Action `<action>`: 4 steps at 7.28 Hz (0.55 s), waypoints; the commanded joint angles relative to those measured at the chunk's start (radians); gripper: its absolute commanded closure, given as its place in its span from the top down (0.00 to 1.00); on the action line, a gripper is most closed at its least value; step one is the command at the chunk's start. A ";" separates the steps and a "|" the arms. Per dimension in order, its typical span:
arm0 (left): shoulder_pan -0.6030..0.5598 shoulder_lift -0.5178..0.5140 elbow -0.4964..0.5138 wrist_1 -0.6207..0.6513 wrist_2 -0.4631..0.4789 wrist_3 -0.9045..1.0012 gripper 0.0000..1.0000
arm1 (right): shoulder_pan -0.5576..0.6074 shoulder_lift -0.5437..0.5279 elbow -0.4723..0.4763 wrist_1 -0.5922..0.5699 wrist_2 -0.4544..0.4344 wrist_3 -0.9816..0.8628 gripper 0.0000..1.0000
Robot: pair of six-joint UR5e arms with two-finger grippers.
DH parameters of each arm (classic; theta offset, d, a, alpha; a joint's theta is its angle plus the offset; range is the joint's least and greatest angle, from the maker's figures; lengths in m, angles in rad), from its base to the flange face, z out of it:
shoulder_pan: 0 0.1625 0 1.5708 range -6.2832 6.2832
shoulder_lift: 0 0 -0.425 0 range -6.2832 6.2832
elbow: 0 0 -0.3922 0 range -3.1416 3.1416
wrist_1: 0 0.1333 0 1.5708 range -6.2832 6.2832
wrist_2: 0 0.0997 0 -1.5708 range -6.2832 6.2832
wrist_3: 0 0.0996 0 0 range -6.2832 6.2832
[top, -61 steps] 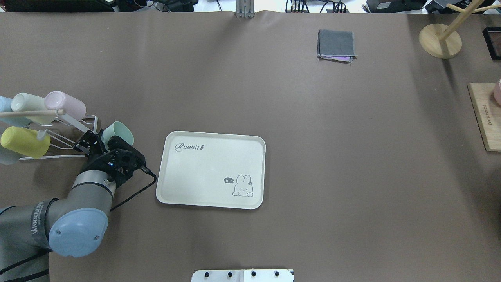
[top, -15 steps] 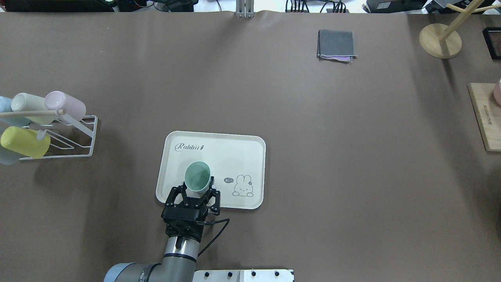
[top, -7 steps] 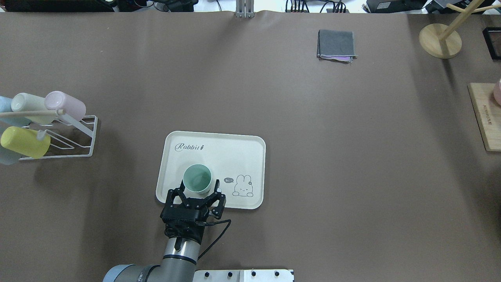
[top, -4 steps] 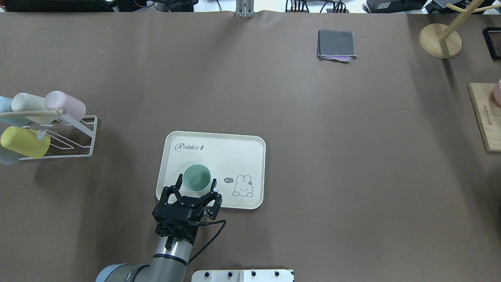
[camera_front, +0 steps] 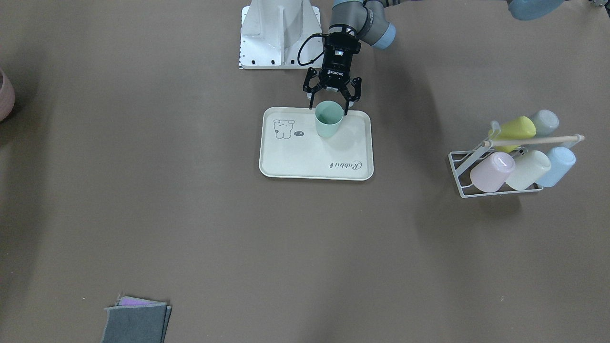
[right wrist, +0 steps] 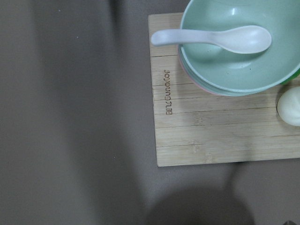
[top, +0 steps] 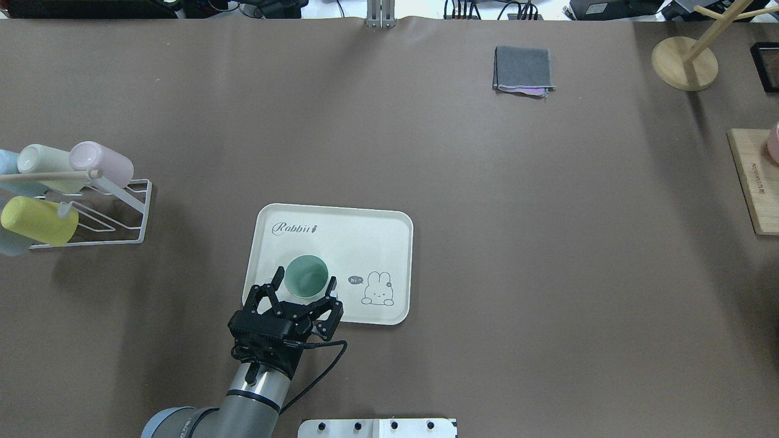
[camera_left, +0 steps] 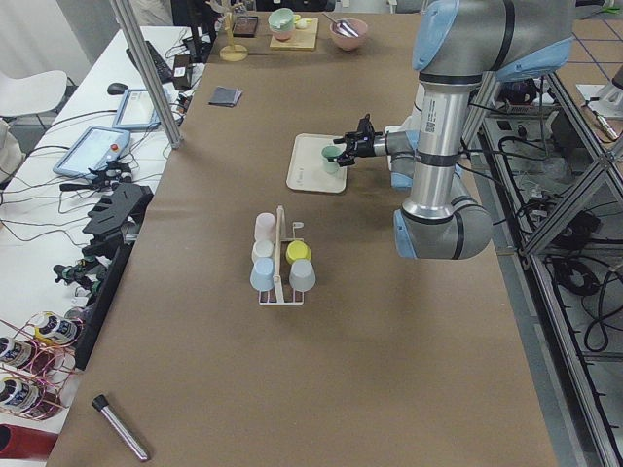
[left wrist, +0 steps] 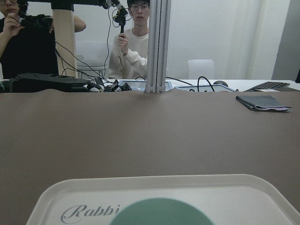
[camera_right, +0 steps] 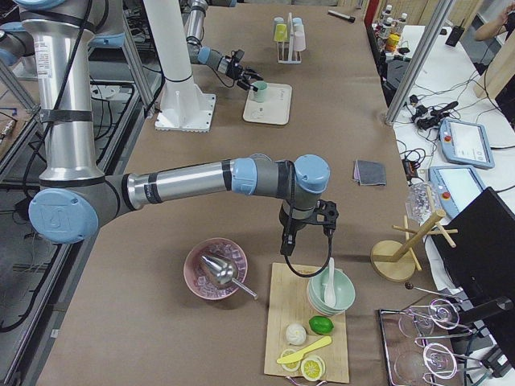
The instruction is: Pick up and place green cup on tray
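Note:
The green cup stands upright on the cream tray, in its front left part, near the robot. It also shows in the front-facing view on the tray. My left gripper is open. Its fingers flank the cup's robot-side half with a small gap on each side. The left wrist view shows the cup's rim at the bottom edge. My right gripper hangs over the wooden board. It is open.
A white wire rack with several pastel cups stands at the table's left. A folded grey cloth lies at the back right. A wooden stand is at the far right corner. The board bears a green bowl with a spoon.
My left gripper carried the green cup from the rack to the tray, set it down and opened. In the last second it has drawn back a little toward the robot.

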 commanded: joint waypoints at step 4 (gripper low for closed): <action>-0.109 0.212 -0.242 -0.074 -0.274 0.132 0.98 | 0.000 0.000 0.000 0.000 -0.002 0.000 1.00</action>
